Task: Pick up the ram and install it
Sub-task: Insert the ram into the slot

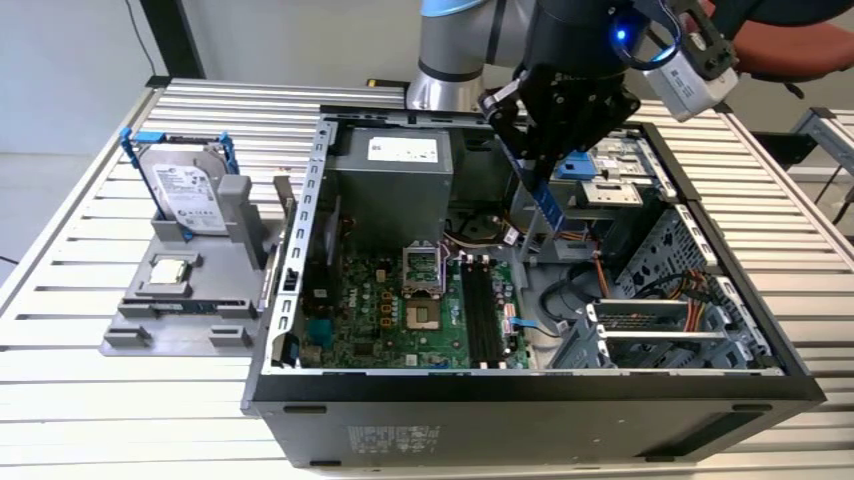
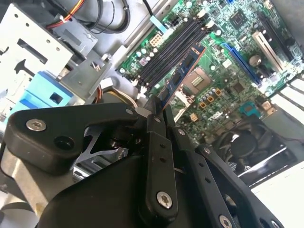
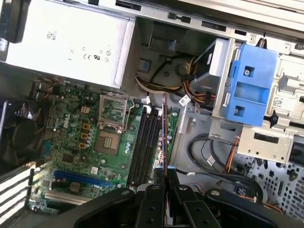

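Observation:
My gripper (image 1: pixel 529 165) hangs over the open computer case, shut on the ram (image 1: pixel 541 210), a long thin board that points down toward the motherboard (image 1: pixel 387 320). The stick's lower end is above the black memory slots (image 1: pixel 483 310) and clear of them. In the second wrist view the ram (image 2: pixel 183 76) runs out from between my fingers (image 2: pixel 159 111) with its chips showing, slanted over the slots (image 2: pixel 171 52). In the first wrist view the ram (image 3: pixel 165 135) appears edge-on as a thin line beside the slots (image 3: pixel 145 142), leaving my gripper (image 3: pixel 165 175).
The case wall (image 1: pixel 300 230) and front drive cage (image 1: pixel 667 320) surround the board. A power supply (image 1: pixel 394 160), a blue drive bracket (image 3: pixel 251 85) and loose cables (image 3: pixel 213 156) sit nearby. A hard drive in a blue frame (image 1: pixel 187 195) stands on a grey fixture (image 1: pixel 187 300) on the slatted table.

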`<action>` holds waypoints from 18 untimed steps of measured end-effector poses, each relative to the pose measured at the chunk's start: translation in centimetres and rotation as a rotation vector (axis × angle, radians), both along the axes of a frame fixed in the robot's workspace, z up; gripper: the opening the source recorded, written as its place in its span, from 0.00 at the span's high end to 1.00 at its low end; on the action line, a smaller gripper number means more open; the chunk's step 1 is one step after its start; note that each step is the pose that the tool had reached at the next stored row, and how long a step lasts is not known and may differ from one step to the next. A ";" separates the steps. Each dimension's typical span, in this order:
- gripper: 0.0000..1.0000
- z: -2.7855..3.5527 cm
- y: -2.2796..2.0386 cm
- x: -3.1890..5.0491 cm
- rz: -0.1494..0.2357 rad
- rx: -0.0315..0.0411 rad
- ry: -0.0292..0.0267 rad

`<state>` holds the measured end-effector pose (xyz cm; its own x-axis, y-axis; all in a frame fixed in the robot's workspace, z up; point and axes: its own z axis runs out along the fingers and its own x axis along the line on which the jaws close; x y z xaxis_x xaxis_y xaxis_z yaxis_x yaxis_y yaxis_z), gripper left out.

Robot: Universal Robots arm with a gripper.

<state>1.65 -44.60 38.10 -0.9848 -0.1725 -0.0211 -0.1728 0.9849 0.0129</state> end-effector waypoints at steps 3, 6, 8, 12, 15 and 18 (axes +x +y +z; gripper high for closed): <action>1.00 0.00 0.00 0.00 -0.033 0.0000 0.0000; 1.00 0.00 0.00 0.00 -0.054 0.0000 0.0000; 1.00 -0.01 0.01 0.00 -0.054 0.0007 -0.0001; 1.00 -0.02 0.00 0.02 -0.055 0.0010 0.0000; 1.00 -0.20 0.00 0.12 -0.055 0.0011 0.0000; 1.00 -0.41 0.00 0.30 -0.055 0.0010 0.0000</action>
<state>1.95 -44.60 37.69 -0.9927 -0.1186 -0.0212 -0.1189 0.9928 0.0139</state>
